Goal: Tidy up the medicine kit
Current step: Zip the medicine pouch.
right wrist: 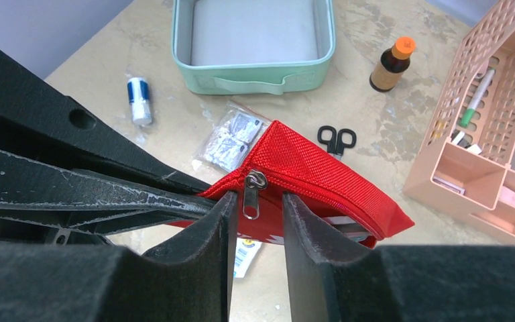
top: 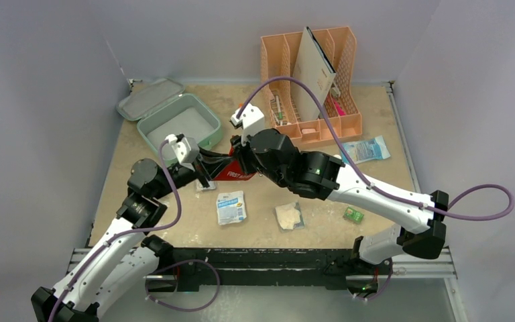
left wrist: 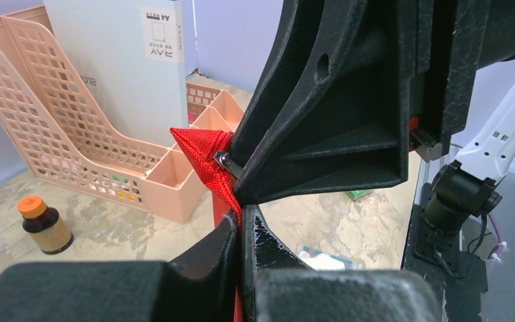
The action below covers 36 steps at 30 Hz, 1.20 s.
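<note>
The medicine kit (top: pixel 149 142), a mint-green case, lies open at the back left with its lid (top: pixel 151 98) flat behind it; its tray (right wrist: pixel 255 72) holds nothing. A red pouch (right wrist: pixel 315 178) is lifted off the table between both arms. My left gripper (left wrist: pixel 241 218) is shut on a corner of the pouch's red fabric (left wrist: pixel 204 151). My right gripper (right wrist: pixel 258 201) is at the pouch's zipper. Its fingers stand apart on either side of the metal zipper pull (right wrist: pixel 253 198), which hangs free between them.
A peach file organizer (top: pixel 308 87) stands at the back right. A brown bottle (right wrist: pixel 392 64), black scissors (right wrist: pixel 336 139), a white-and-blue roll (right wrist: pixel 139 100) and a sachet pack (right wrist: pixel 231 134) lie near the kit. Packets (top: pixel 231 206) (top: pixel 288 216) (top: pixel 365 149) and a small green box (top: pixel 354 214) lie nearer.
</note>
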Each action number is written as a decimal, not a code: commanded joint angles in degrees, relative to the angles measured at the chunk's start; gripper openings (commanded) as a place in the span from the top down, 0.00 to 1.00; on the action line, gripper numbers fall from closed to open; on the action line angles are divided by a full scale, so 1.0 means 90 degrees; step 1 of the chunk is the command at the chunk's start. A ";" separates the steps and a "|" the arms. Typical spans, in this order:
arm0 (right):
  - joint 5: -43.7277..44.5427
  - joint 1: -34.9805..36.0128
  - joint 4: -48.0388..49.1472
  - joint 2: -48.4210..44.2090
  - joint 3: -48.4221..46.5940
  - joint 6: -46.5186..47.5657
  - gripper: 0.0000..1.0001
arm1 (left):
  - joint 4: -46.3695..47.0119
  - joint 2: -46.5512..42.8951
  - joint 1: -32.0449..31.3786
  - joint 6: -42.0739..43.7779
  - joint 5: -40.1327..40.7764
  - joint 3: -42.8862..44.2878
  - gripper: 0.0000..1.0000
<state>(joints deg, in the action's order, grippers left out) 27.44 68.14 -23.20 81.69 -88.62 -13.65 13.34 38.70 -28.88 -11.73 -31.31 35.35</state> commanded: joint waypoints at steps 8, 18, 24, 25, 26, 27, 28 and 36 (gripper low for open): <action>-0.0474 -0.0008 0.0576 -0.0416 0.0298 0.0811 1.00 | -0.0049 -0.0143 0.0001 0.0269 -0.0256 0.0110 1.00; -0.1361 -0.0151 0.1327 -0.1101 0.1284 0.0759 1.00 | -0.0128 -0.0197 -0.0004 -0.0015 0.0072 -0.0015 1.00; -0.1924 -0.0429 0.2129 -0.1396 0.1895 0.0700 1.00 | -0.0412 -0.0308 0.0004 -0.0304 0.0215 0.0018 0.92; -0.1925 -0.0455 0.2263 -0.1430 0.2007 0.0733 1.00 | -0.0526 -0.0325 -0.0001 -0.0399 0.0263 0.0069 0.88; -0.1914 -0.0463 0.2384 -0.1469 0.2117 0.0785 1.00 | -0.0753 -0.0329 -0.0003 -0.0515 0.0345 0.0187 0.84; -0.1916 -0.0475 0.2454 -0.1485 0.2217 0.0849 1.00 | -0.1030 -0.0316 -0.0004 -0.0639 0.0411 0.0385 0.79; -0.1921 -0.0479 0.2489 -0.1496 0.2286 0.0875 1.00 | -0.1348 -0.0290 -0.0004 -0.0777 0.0455 0.0593 0.74; -0.2048 -0.0501 0.3098 -0.1518 0.2814 0.0833 1.00 | -0.2677 0.0056 -0.0004 -0.2159 0.0992 0.1512 0.48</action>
<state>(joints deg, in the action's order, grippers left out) 10.48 63.83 -1.85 69.19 -63.96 -6.72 -5.13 38.04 -28.95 -22.85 -26.50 45.47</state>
